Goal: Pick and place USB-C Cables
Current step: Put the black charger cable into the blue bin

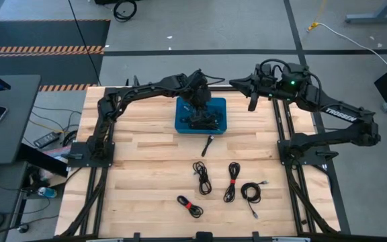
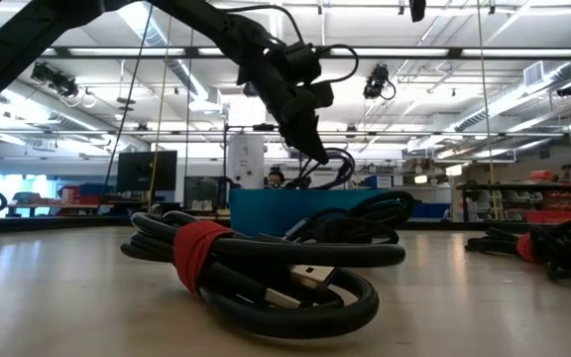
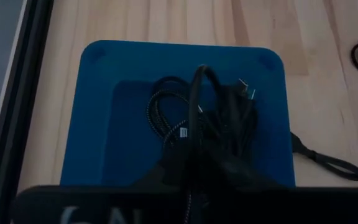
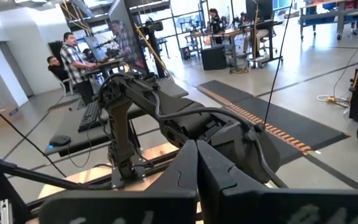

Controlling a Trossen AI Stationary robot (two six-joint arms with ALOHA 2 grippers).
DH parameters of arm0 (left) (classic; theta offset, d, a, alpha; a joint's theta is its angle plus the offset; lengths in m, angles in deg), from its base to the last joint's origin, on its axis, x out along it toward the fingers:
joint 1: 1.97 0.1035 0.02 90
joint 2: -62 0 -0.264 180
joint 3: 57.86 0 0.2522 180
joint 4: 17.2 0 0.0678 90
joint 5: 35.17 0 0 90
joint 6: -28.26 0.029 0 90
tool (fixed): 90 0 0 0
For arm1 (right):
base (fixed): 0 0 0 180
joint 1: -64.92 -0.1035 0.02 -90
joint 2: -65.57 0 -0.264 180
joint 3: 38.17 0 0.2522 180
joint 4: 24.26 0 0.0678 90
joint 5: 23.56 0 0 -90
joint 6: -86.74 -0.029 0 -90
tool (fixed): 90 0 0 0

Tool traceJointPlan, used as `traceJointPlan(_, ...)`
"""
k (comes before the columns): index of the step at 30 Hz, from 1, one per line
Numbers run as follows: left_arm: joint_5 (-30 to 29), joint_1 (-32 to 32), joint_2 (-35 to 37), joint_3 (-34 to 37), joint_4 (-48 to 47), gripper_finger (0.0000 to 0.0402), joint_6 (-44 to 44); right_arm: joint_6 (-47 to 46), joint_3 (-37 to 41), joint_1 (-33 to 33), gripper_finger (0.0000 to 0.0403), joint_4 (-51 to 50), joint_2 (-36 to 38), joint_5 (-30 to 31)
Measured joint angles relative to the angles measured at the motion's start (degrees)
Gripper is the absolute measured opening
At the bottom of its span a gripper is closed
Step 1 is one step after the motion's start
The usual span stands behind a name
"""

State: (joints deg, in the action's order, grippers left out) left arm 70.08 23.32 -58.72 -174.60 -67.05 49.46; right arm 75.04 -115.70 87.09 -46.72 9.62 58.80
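USB-C cable [image 3: 199, 93] hangs between the left gripper [image 3: 194, 168] fingers over the blue bin [image 3: 104, 124], apparently just loosening for release; right gripper [image 4: 197, 186] idles pressed together.

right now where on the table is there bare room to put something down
Bare wood lies left of the blue tray, toward the left arm's base, and right of it. Crowded: the tray under the left gripper, and the loose cables in front of it.

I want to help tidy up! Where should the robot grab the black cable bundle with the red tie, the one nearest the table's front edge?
Best on the red tie around the middle of the coiled black cable bundle, coming straight down: the bundle lies flat on the wooden table, and the tie pinches all strands together.
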Motion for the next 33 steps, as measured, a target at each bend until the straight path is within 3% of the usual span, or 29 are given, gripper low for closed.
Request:
traceJointPlan(6,0.0,-0.2,0.3,-0.5,0.1,0.0064,-1.4,1.2,0.0,0.0,0.0,0.0,0.9,0.0)
traceJointPlan(10,0.0,-0.2,0.4,-5.4,-1.9,0.0072,-2.6,1.4,0.0,0.0,0.0,-0.2,0.9,0.0)
traceJointPlan(17,0.0,-0.2,0.5,-21.4,-9.6,0.0093,-2.7,2.5,0.0,0.0,0.0,-0.4,0.9,-1.0)
traceJointPlan(21,0.0,-0.3,0.7,-32.1,-21.2,0.01,-7.1,3.2,0.0,0.1,0.0001,-0.5,1.2,-1.6)
traceJointPlan(27,-0.6,-2.8,7.6,-25.7,-37.1,0.01,-18.3,7.9,0.0,0.2,0.0017,1.1,3.0,-1.8)
traceJointPlan(33,-9.6,-9.6,8.3,-21.9,-50.5,0.0101,-29.8,10.4,0.0,0.2,0.0018,4.2,4.5,-2.6)
